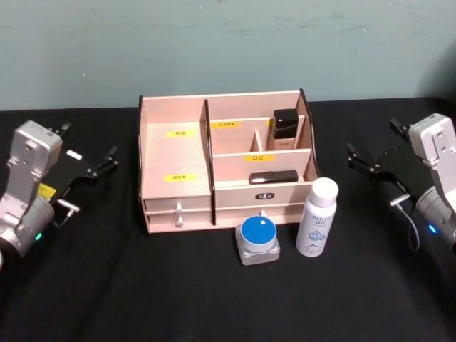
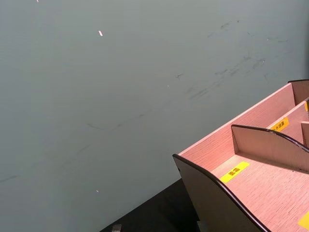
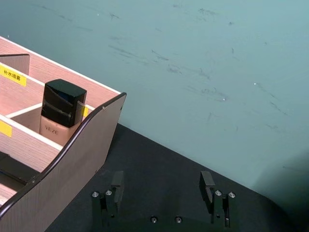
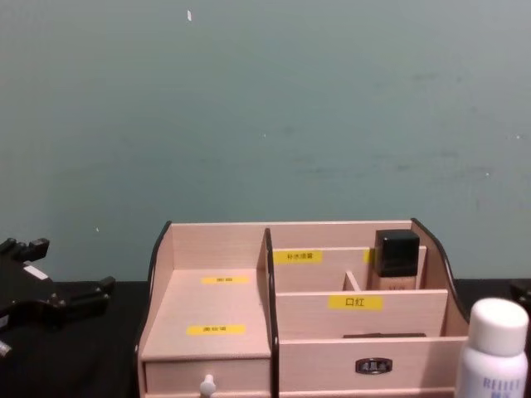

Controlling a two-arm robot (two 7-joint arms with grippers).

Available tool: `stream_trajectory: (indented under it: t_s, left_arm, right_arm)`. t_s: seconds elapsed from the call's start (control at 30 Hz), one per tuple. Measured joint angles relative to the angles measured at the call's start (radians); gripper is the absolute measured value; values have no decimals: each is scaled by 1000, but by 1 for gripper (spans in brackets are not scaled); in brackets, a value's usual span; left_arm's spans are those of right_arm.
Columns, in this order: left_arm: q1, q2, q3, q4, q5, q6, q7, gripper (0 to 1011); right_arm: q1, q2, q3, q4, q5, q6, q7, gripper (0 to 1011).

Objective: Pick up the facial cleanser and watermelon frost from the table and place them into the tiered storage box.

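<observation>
Chest view's edge cuts off the white bottle (image 4: 495,348)

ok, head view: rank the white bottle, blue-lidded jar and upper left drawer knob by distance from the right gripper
From the right gripper, open, at right:
1. white bottle, right of the box's front
2. blue-lidded jar, before the box's middle
3. upper left drawer knob, box's left half
</observation>
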Motion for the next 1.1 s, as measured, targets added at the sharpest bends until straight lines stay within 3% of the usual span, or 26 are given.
stream_trajectory:
  t_s: [1.1]
  left_arm:
    - [0,0,0,0,0,0,0,1010]
  right_arm:
    - [0,0,0,0,0,0,0,1002]
